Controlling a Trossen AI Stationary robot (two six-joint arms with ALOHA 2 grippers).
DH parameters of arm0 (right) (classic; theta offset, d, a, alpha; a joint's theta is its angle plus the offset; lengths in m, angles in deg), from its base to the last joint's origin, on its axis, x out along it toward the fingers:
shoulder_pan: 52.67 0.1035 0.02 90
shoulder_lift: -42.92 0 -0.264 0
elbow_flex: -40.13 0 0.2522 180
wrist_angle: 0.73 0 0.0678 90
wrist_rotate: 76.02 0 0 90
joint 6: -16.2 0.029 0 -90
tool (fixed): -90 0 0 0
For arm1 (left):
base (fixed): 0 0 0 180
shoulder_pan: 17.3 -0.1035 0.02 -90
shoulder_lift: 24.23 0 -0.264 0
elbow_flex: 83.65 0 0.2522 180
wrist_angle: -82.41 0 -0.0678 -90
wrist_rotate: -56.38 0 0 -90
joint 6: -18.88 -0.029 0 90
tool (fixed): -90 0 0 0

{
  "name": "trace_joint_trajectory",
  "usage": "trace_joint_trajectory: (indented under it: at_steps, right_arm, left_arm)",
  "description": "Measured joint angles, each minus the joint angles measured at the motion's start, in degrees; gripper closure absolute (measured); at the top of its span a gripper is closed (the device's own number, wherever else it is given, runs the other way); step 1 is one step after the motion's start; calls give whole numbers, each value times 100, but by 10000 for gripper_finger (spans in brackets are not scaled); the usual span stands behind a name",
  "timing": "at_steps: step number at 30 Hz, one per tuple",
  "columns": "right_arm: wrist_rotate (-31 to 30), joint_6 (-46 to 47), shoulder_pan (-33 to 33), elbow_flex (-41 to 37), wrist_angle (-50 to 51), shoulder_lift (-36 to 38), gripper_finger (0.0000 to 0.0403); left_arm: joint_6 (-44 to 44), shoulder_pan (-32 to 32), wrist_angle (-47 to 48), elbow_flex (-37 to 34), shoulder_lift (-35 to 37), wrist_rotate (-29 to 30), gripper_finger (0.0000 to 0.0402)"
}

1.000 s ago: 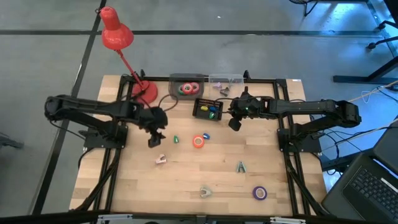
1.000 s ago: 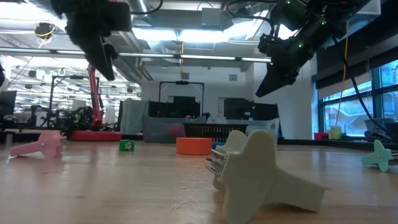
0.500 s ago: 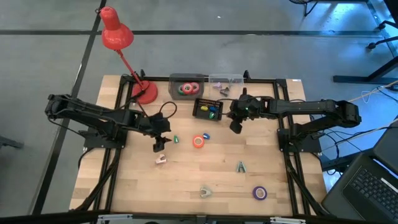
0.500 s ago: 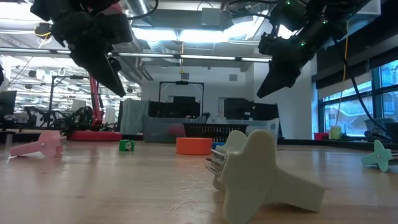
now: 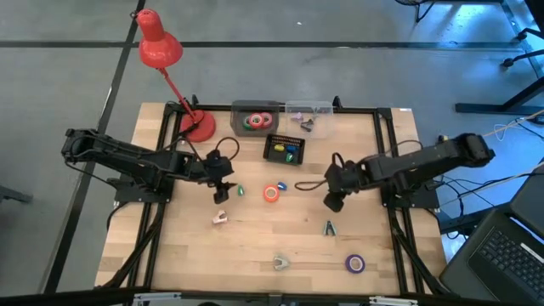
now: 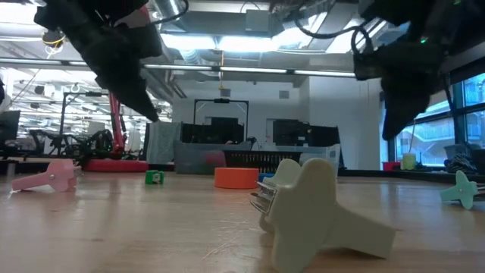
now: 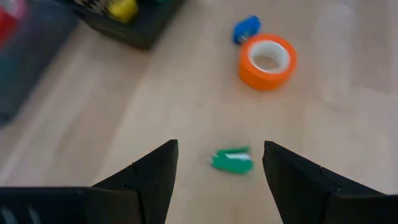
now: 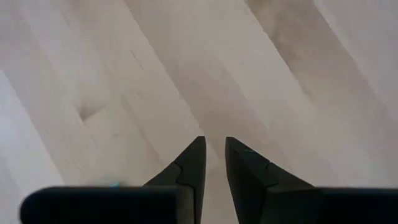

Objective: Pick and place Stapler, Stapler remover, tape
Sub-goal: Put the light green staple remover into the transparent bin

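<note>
From overhead first: picking out the left gripper [image 5: 222,194] low over the table [image 5: 255,246], spread wide and holding nothing, with the green stapler [image 5: 240,191] just beside its tips and the orange tape [image 5: 271,193] farther along the same line. Noting the pink staple remover [image 5: 220,218] near that claw too, lying loose on the wood. Over to the right gripper [image 5: 332,201], moving above bare wood with the teal staple remover [image 5: 329,227] near its tips and the purple tape [image 5: 354,263] well apart from it. Down to table height now: catching the left claw hanging clear of the wood, touching nothing, with the cream staple remover [image 6: 318,205] looming in the foreground, well apart from both claws. Looking past the left fingers [image 7: 155,177]: set wide, empty, with the green stapler lying between them and just ahead, the orange tape and a small blue piece [image 7: 247,29] farther ahead, the black tray [image 7: 134,25] farther on again and off to one side. Looking past the right fingers [image 8: 193,162]: drawn almost together, only a sliver of gap, gripping nothing, facing plain wood. Reads as the approach for picking up the green stapler, partway through the job judging by the pieces already in the bins and tray. Calls next for a straight drop to straddle that stapler, then a squeeze. Needs good centring on so small a target, or risks nudging it off toward the tape.
</note>
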Motion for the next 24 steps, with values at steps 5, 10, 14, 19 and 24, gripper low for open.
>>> trace_joint_trajectory:
  at_steps: [5, 10, 14, 19, 24]
  right_arm:
    - [-420, 1052, 548, 1, 2, 0, 340]
    - [-501, 1669, 968, 0, 2, 0, 340]
    - [-636, 2262, 1290, 0, -2, 0, 340]
    - [-634, 3180, 1681, 0, -65, -3, 340]
    - [-634, 3599, 1955, 0, -430, -332, 340]
  left_arm:
    - [-2, -2, -125, 2, 0, 603, 176]
    - [-20, -9, -118, 2, 0, 764, 176]
    - [-303, -13, -122, 2, 0, 963, 176]
    - [-854, -13, -323, 2, 0, 1816, 176]
    - [-1603, -71, -944, 2, 0, 2281, 176]
